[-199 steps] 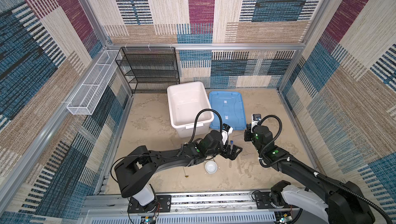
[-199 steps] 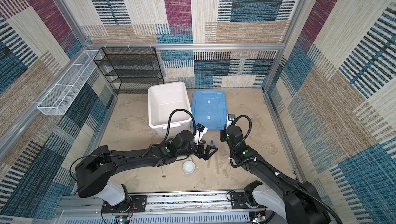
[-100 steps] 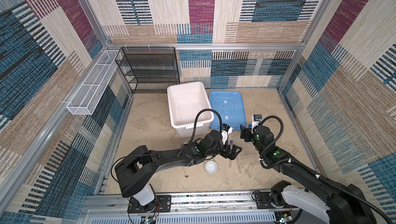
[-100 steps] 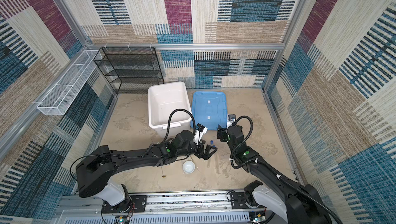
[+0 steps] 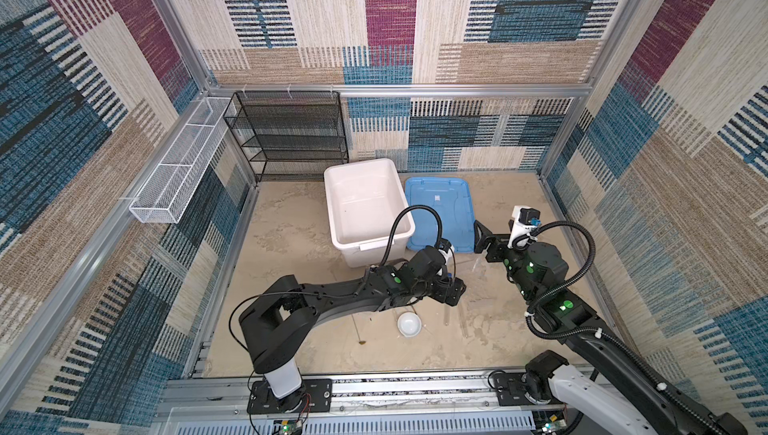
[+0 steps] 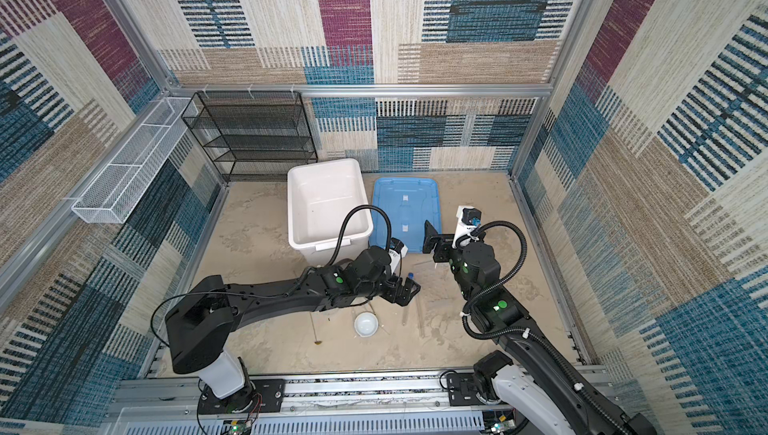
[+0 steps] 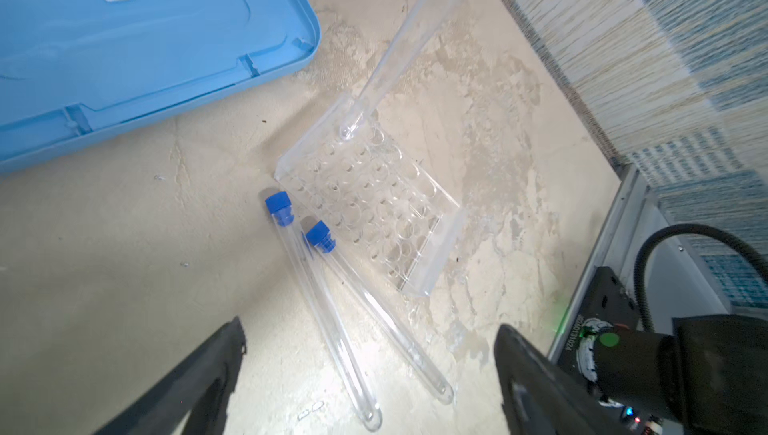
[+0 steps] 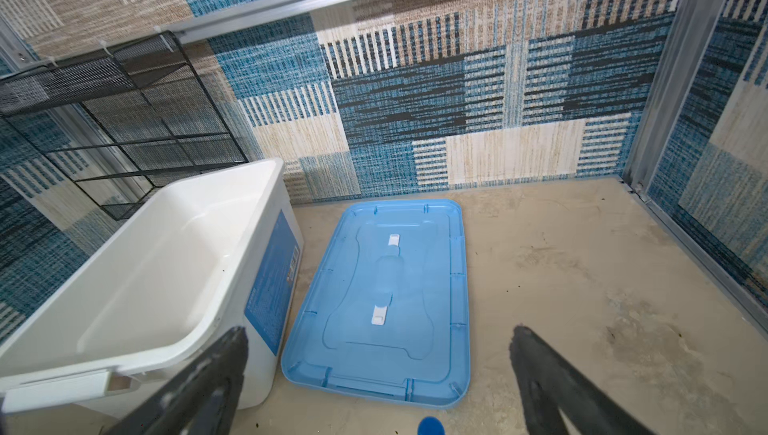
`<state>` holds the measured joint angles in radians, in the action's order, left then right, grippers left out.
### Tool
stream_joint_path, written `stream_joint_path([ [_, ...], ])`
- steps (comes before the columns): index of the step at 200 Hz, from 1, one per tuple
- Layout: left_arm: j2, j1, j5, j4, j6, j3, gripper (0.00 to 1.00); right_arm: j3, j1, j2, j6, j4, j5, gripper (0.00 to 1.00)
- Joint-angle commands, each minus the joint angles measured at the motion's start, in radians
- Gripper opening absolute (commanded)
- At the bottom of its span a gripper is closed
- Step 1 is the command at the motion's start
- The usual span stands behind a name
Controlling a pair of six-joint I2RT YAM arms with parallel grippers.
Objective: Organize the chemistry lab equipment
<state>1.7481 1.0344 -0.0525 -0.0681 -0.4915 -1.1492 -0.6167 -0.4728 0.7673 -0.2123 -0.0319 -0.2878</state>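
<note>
Two clear blue-capped test tubes (image 7: 320,300) (image 7: 374,312) lie side by side on the sandy floor, their round ends between the fingers of my open left gripper (image 7: 370,370). Beside them is a clear rack (image 7: 374,204) with a third tube (image 7: 399,42) leaning in a corner hole. In both top views the left gripper (image 5: 451,289) (image 6: 405,289) hovers low over the lying tubes (image 6: 405,312). My right gripper (image 5: 482,241) (image 8: 376,354) is open and empty, just above that tube's blue cap (image 8: 430,426). A small white dish (image 5: 409,323) and a thin brown-tipped rod (image 5: 358,329) lie nearer the front.
The white box (image 5: 376,241) stands open behind the left arm, with its light-blue lid (image 5: 440,212) flat on the floor next to it. A black mesh shelf (image 5: 291,133) is at the back wall and a white wire basket (image 5: 178,175) hangs on the left wall.
The right gripper has opened and let go of the tube now leaning in the rack. The left arm has hardly moved.
</note>
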Motion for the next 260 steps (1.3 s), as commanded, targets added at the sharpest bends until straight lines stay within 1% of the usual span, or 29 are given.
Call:
stream_joint_path([
  [1,0.078,0.014,0.01,-0.252,0.053,-0.106,0.91,-0.019,-0.001,-0.017,-0.001,0.031,0.025,0.99],
  [28,0.191,0.044,0.104,-0.432,0.082,-0.246,0.82,0.009,-0.001,-0.062,-0.015,0.032,0.003,1.0],
  [43,0.245,0.056,0.142,-0.499,0.088,-0.304,0.76,0.028,-0.001,-0.087,-0.025,0.041,0.002,0.99],
  [58,0.268,0.065,0.177,-0.526,0.076,-0.326,0.69,0.039,-0.001,-0.104,-0.027,0.053,0.002,0.99],
  [66,0.27,0.067,0.18,-0.525,0.066,-0.324,0.63,0.041,-0.001,-0.11,-0.025,0.057,-0.003,1.0],
  [97,0.305,0.069,0.181,-0.554,0.059,-0.34,0.5,0.044,-0.001,-0.121,-0.019,0.06,-0.015,1.0],
  [116,0.325,0.069,0.171,-0.57,0.056,-0.353,0.48,0.043,-0.001,-0.115,-0.018,0.056,-0.01,0.99],
  [157,0.333,0.069,0.176,-0.583,0.056,-0.368,0.46,0.048,-0.001,-0.109,-0.024,0.062,0.004,0.99],
  [171,0.332,0.069,0.182,-0.586,0.052,-0.368,0.42,0.049,-0.001,-0.111,-0.027,0.061,0.004,1.0],
  [207,0.362,0.068,0.227,-0.66,0.033,-0.394,0.35,0.048,-0.002,-0.106,-0.034,0.056,0.015,0.99],
  [260,0.328,0.065,0.139,-0.668,0.007,-0.353,0.3,0.057,-0.001,-0.088,-0.035,0.048,0.021,0.99],
])
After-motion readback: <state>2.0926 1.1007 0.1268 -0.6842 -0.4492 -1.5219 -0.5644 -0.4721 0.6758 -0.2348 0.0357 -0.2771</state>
